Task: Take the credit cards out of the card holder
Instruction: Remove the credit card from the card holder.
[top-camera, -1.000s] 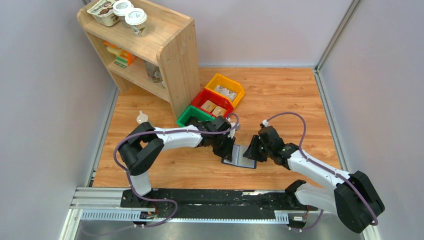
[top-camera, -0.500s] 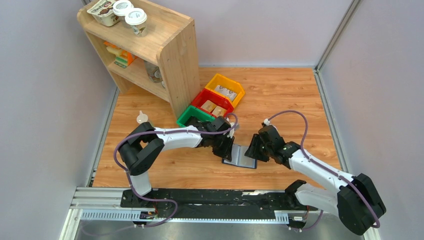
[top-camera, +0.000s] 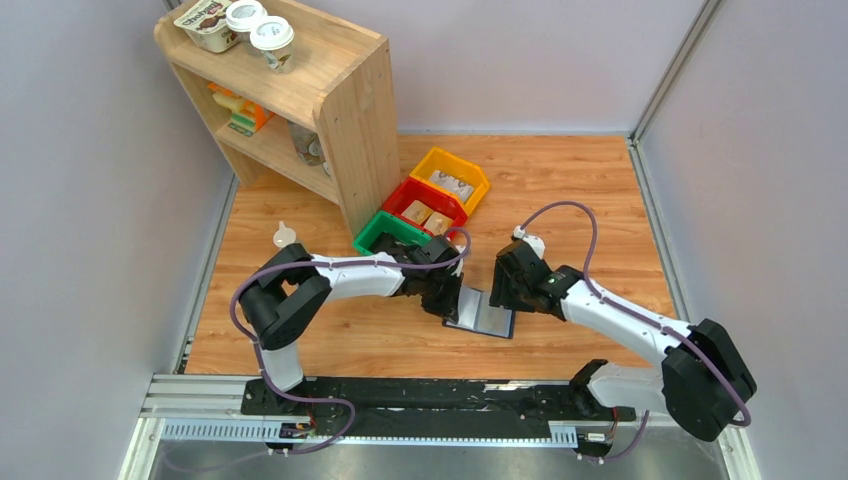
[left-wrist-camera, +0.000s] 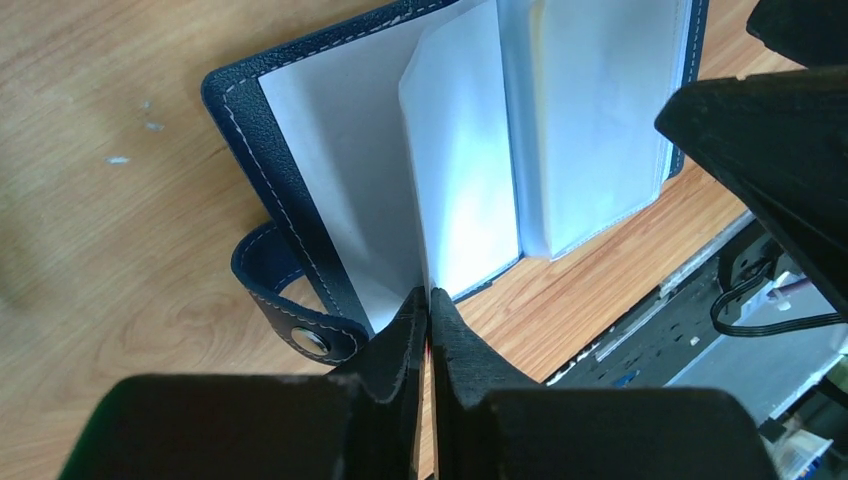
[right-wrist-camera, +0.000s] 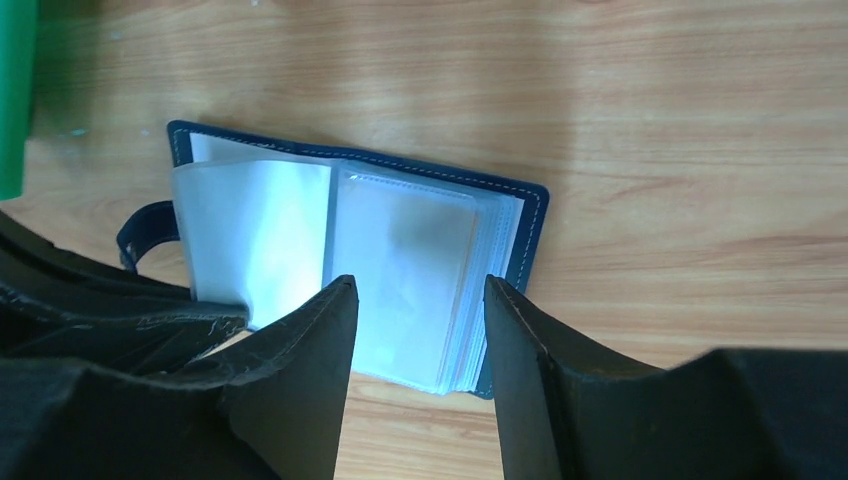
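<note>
The navy card holder (top-camera: 487, 318) lies open on the wooden table, its pale clear sleeves fanned out. My left gripper (top-camera: 452, 297) is at its left edge, shut on the lower edge of one raised sleeve (left-wrist-camera: 465, 170); the jaws (left-wrist-camera: 428, 300) meet on it beside the strap tab (left-wrist-camera: 290, 318). My right gripper (top-camera: 503, 290) is open above the holder's right half; in the right wrist view (right-wrist-camera: 420, 290) its fingers straddle the stack of sleeves (right-wrist-camera: 410, 260) without touching. No tan credit card shows clearly; the sleeves look whitish.
Green (top-camera: 385, 232), red (top-camera: 428, 203) and yellow (top-camera: 455, 175) bins sit just behind the holder, next to a wooden shelf (top-camera: 345, 110). A small white object (top-camera: 285, 236) lies far left. The arms' metal base rail (top-camera: 400, 400) runs along the near edge.
My right gripper has moved slightly farther back, still by the holder's right half. My left gripper has stayed shut at the holder's left edge.
</note>
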